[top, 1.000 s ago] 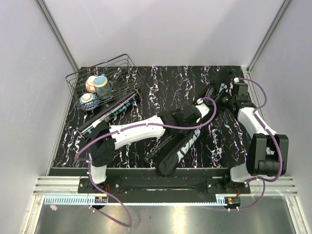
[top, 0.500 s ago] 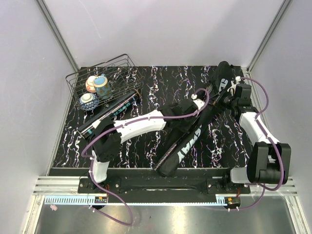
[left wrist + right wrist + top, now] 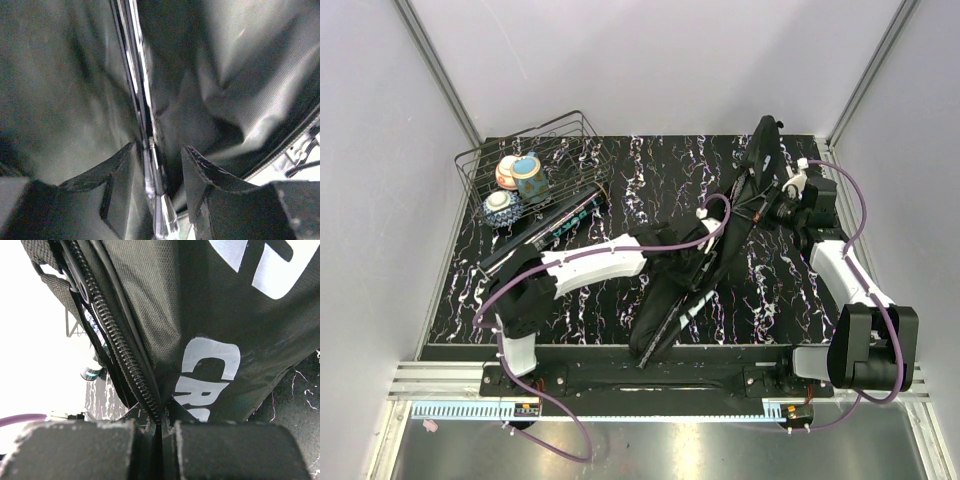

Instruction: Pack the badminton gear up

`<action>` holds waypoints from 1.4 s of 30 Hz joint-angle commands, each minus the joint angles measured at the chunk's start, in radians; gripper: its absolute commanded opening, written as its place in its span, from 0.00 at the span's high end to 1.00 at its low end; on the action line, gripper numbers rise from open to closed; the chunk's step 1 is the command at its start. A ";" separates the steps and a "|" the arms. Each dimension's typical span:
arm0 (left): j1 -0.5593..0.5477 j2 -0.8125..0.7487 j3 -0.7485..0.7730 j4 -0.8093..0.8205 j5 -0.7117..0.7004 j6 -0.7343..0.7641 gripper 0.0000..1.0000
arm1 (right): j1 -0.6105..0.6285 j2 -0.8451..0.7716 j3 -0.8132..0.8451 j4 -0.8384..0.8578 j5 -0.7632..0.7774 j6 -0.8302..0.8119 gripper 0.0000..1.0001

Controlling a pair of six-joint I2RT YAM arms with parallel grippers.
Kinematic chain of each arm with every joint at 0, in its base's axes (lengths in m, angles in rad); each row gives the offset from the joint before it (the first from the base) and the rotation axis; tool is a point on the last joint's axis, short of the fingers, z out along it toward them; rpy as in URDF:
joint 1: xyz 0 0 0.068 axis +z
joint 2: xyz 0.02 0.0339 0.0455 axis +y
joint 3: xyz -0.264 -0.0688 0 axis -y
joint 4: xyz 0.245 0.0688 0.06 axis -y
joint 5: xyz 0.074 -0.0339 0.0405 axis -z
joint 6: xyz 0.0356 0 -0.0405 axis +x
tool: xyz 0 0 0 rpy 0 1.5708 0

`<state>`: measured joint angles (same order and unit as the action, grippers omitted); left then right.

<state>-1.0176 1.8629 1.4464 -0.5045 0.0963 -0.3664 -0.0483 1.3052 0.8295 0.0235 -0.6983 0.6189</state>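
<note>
Black nylon dominates this one, folks: the bag (image 3: 660,318) stretches across the marbled table (image 3: 620,180) from 6 o'clock up to 1 o'clock, its top flap hauled upright at the far right. Here's the danger as I read it. That flap hangs from a single pinch on the zip edge. If the fabric slides out, the lid drops over the opening and onto whatever the other arm is doing inside. A hard upward pull could also drag the bag's lower end off line, toward the near table edge at 6 o'clock.

Over at 9 o'clock the long black tube (image 3: 548,228) lies propped against the wire basket (image 3: 480,160), well apart from the bag and not yet packed. No shuttlecocks that I can pick out anywhere.

Inside the bag, the left wrist view shows a thin racket shaft (image 3: 142,100) running straight up toward 12 o'clock. With nothing clamping it, my guess is it could roll or slip out of the mouth if the bag tilts.

Now the hands. The left hand (image 3: 157,150) is roughly half open, fingers standing either side of that shaft. I can't see either pad pressing on it, so it's holding nothing. The right hand (image 3: 161,424) is closed tight, pinching the bag's fabric right beside the zip teeth (image 3: 125,345), up at 1 o'clock in the overhead view.
</note>
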 commanded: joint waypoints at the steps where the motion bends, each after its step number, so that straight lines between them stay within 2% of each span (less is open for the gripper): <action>1: -0.004 -0.094 -0.066 0.057 -0.029 0.001 0.54 | 0.016 -0.014 0.014 0.007 -0.090 -0.001 1.00; 4: -0.004 -0.114 -0.112 0.061 -0.003 0.006 0.61 | 0.016 -0.006 0.025 -0.017 -0.075 -0.015 1.00; 5: -0.003 -0.117 -0.121 0.076 0.003 0.009 0.71 | 0.016 -0.004 0.029 -0.022 -0.070 -0.031 1.00; 7: -0.003 -0.107 -0.116 0.078 -0.021 0.018 0.82 | 0.016 0.003 0.048 -0.110 -0.038 -0.047 0.99; 9: -0.003 -0.093 -0.097 0.075 -0.035 0.023 0.93 | 0.019 0.008 0.054 -0.157 0.003 -0.076 0.91; 11: -0.004 -0.073 -0.074 0.104 -0.046 0.012 1.00 | 0.025 0.012 0.056 -0.229 0.046 -0.091 0.82; 16: -0.007 -0.060 -0.055 0.142 -0.173 -0.092 1.00 | 0.077 0.040 0.082 -0.411 0.213 -0.123 0.68; 19: -0.019 -0.065 -0.054 0.149 -0.253 -0.152 1.00 | 0.103 0.048 0.060 -0.436 0.261 -0.107 0.64; 21: -0.032 -0.068 -0.054 0.149 -0.309 -0.172 1.00 | 0.151 0.055 0.054 -0.459 0.293 -0.081 0.57; 24: -0.058 -0.071 -0.044 0.142 -0.378 -0.195 1.00 | 0.226 0.040 0.023 -0.471 0.339 -0.027 0.53; 29: -0.081 -0.057 -0.006 0.087 -0.452 -0.229 1.00 | 0.317 -0.073 -0.030 -0.510 0.390 0.088 0.54; 31: -0.084 -0.059 0.003 0.073 -0.481 -0.247 1.00 | 0.343 -0.109 -0.070 -0.501 0.390 0.110 0.58; 36: -0.084 -0.065 0.043 0.031 -0.503 -0.266 1.00 | 0.409 -0.077 -0.135 -0.416 0.358 0.159 0.77; 37: -0.085 -0.061 0.074 0.020 -0.504 -0.263 1.00 | 0.442 -0.069 -0.141 -0.413 0.355 0.160 0.86; 39: -0.087 -0.056 0.104 -0.021 -0.514 -0.244 1.00 | 0.452 -0.070 -0.147 -0.418 0.324 0.147 0.97; 40: -0.088 -0.053 0.130 -0.038 -0.520 -0.232 1.00 | 0.452 -0.086 -0.148 -0.425 0.313 0.124 1.00; 42: -0.090 -0.054 0.138 -0.025 -0.526 -0.151 1.00 | 0.452 -0.109 -0.141 -0.445 0.272 0.091 1.00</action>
<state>-1.1099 1.8221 1.4818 -0.6231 -0.3157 -0.5930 0.3840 1.2289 0.6949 -0.3782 -0.3401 0.7456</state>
